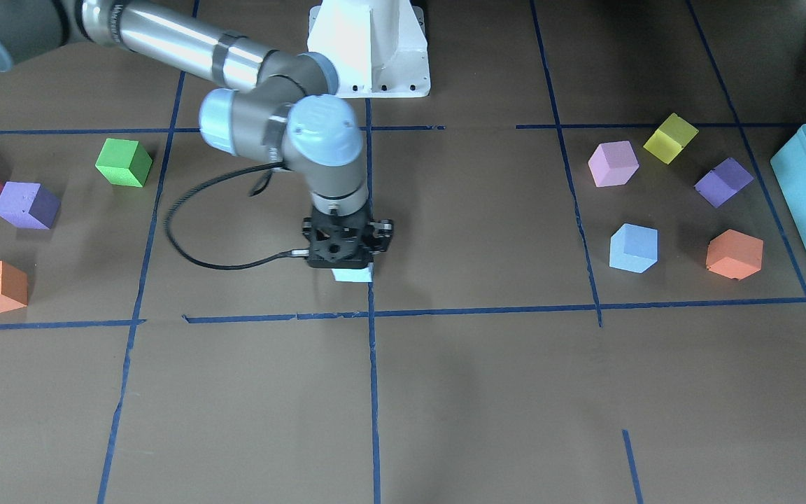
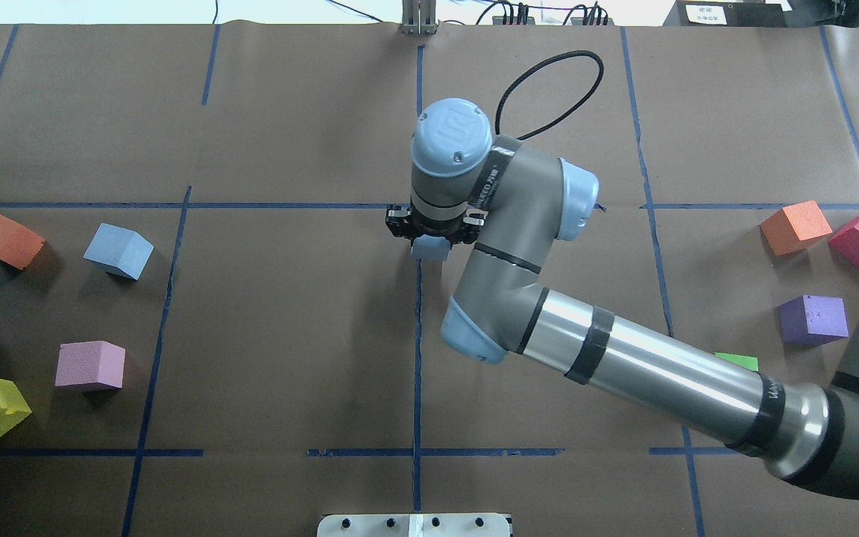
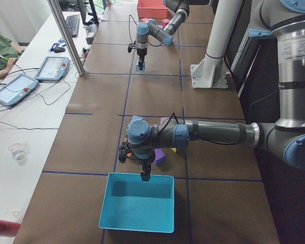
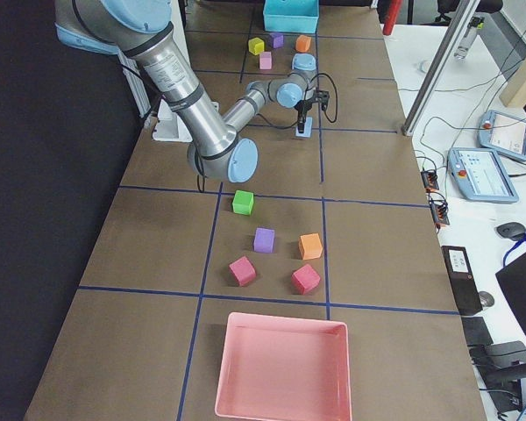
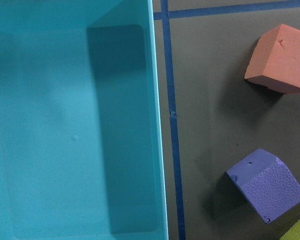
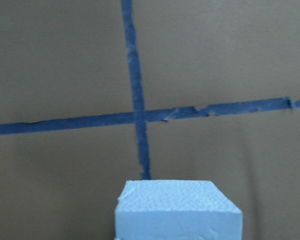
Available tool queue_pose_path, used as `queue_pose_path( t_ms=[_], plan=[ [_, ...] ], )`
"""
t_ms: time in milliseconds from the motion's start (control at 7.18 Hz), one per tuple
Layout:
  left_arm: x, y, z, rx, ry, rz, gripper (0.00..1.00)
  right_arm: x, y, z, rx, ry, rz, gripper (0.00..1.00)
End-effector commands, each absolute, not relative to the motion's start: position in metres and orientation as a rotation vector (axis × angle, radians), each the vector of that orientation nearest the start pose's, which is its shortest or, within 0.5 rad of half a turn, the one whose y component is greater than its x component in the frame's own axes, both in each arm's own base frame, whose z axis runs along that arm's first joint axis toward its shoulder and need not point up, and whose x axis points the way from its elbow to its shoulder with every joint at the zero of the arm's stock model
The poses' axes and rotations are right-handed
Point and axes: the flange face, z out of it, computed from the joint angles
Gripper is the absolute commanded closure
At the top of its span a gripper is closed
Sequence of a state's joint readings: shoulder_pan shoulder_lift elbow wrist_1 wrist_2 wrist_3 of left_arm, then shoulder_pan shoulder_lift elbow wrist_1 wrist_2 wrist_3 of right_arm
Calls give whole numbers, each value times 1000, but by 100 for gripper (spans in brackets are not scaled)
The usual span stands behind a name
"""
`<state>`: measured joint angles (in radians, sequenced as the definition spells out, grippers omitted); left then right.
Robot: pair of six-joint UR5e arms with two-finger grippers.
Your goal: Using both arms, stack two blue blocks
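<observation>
At the table's centre: right arm on one blue block, the other blue block off to my left side.

From the front camera I see the right gripper (image 1: 350,266) pointing straight down, its jaws closed about the pale blue block (image 1: 354,275), which peeks out just under the black fingers beside the middle tape line (image 1: 372,364). The right wrist camera shows that block's speckled top close below the lens, with a tape cross (image 6: 138,116) beyond it; I cannot tell whether the block touches the table. The second blue block (image 1: 633,248) lies well apart on the robot's left half, between a pink cube (image 1: 613,164) and an orange cube (image 1: 734,254). My left gripper (image 3: 145,175) hangs over the teal box (image 3: 117,203); how far it is open I cannot tell.
</observation>
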<state>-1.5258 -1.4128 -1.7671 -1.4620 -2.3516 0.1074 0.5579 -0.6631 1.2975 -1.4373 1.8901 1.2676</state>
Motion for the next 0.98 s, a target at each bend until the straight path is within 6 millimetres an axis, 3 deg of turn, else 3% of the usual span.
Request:
queue_pose_path(
  t_ms=[0,139,557,697,836],
  plan=[
    [-44,-422,646,-44,783,116,0,-648,-487,176,73,-797,101,41],
    [-44,-422,645,-42,783,116,0,-648,-486,175,79,-796,100,1],
    [-44,-422,645,-41,783,117,0,-639,-494,167,92,-808,88,0],
    [-45,-423,644,-40,781,118,0,-619,-506,155,91,-834,100,0],
    [-45,-423,643,-38,781,118,0,-585,-520,141,64,-824,110,0]
  ],
)
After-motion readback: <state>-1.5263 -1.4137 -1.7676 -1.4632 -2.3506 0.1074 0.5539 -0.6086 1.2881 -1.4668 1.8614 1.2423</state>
